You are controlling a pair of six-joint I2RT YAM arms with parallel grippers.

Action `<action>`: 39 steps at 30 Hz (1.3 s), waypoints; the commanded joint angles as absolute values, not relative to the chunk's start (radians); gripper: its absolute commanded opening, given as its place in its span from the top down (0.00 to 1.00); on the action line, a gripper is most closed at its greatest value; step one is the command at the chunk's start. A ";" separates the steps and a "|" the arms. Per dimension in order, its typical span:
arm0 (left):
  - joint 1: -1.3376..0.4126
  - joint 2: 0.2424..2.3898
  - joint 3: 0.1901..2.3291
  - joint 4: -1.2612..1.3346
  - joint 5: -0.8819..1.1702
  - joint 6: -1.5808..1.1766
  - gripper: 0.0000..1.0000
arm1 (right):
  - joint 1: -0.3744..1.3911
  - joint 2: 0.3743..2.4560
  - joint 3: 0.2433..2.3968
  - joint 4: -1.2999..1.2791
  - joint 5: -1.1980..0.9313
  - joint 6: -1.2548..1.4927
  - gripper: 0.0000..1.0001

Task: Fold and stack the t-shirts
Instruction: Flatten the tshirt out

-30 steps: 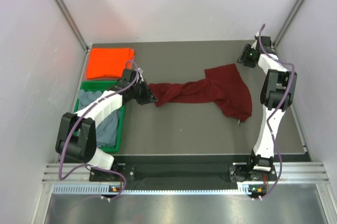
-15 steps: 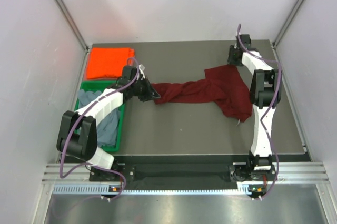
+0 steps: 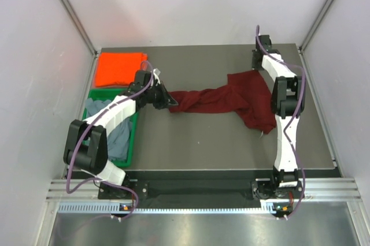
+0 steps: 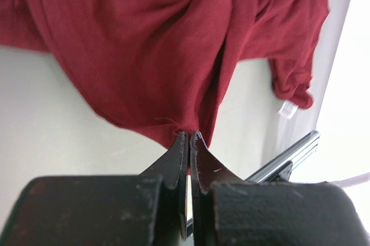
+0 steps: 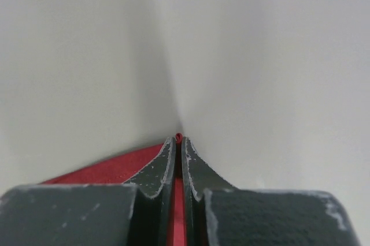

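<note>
The dark maroon t-shirt [image 3: 231, 99] lies bunched across the middle of the table, stretched between both arms. My left gripper [image 3: 171, 101] is shut on its left end; in the left wrist view the cloth [image 4: 144, 55] hangs from the closed fingertips [image 4: 180, 142]. My right gripper [image 3: 255, 68] is shut on the shirt's far right corner; a sliver of red cloth [image 5: 178, 138] shows between its fingertips. The bright orange t-shirt [image 3: 118, 68] lies folded at the back left. The grey-blue t-shirt [image 3: 115, 133] lies in the green tray [image 3: 134, 136].
The green tray stands at the left edge, under my left arm. White walls enclose the table; the right gripper is close to the back right corner. A white label [image 3: 263, 133] sticks out at the maroon shirt's near right end.
My right arm moved a little left along the far edge and is now shut on the maroon shirt's corner. My left gripper shifted slightly right with the shirt's left end.
</note>
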State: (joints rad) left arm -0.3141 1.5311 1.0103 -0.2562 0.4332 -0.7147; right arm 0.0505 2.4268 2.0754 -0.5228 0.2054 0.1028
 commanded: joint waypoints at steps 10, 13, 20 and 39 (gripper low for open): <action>-0.201 1.666 1.693 -0.373 0.330 -0.833 1.00 | -0.015 1.785 2.081 -0.419 0.410 0.089 1.00; -0.186 1.622 1.736 -0.417 0.302 -0.828 1.00 | -0.057 1.615 1.967 -0.390 0.403 0.101 1.00; -0.183 1.375 1.519 -0.419 0.259 -0.770 1.00 | -0.095 1.300 1.654 -0.434 0.382 0.118 1.00; -0.184 1.103 0.917 -0.393 0.331 -0.692 1.00 | -0.097 0.882 0.994 -0.508 0.194 0.310 0.53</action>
State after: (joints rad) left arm -0.1837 1.1587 0.9337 -0.4313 0.3046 -0.7219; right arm -0.0948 0.8234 0.9024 -0.6624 0.3336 0.3656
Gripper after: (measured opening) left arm 0.020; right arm 0.454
